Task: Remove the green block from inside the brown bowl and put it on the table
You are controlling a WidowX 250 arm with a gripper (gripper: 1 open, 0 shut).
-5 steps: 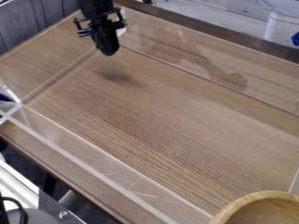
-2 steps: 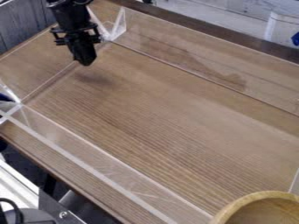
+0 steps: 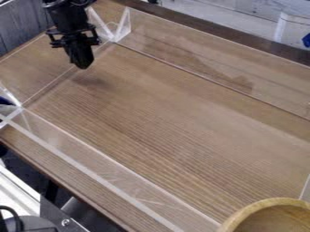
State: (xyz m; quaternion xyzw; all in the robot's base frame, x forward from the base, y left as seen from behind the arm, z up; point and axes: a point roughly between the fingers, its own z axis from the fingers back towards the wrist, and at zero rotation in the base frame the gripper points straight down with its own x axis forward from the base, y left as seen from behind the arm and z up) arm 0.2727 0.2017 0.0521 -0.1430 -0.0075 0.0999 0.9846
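Observation:
My black gripper (image 3: 82, 62) hangs at the far left of the table (image 3: 182, 118), pointing steeply down with its tip just above the wood. Its fingers look pressed together in one dark mass, and nothing green shows between them. The brown bowl (image 3: 269, 215) is cut off by the bottom right corner, so only part of its thick tan rim and a little of its inside show. The green block is not visible anywhere in this view.
Low clear plastic walls (image 3: 72, 149) border the tabletop, with one running along the near left edge and another (image 3: 115, 32) just behind the gripper. A white object (image 3: 288, 27) stands beyond the far right wall.
The gripper has moved left and a little lower in the picture, from the back middle-left toward the left wall. It has stayed shut, and the bowl has not moved.

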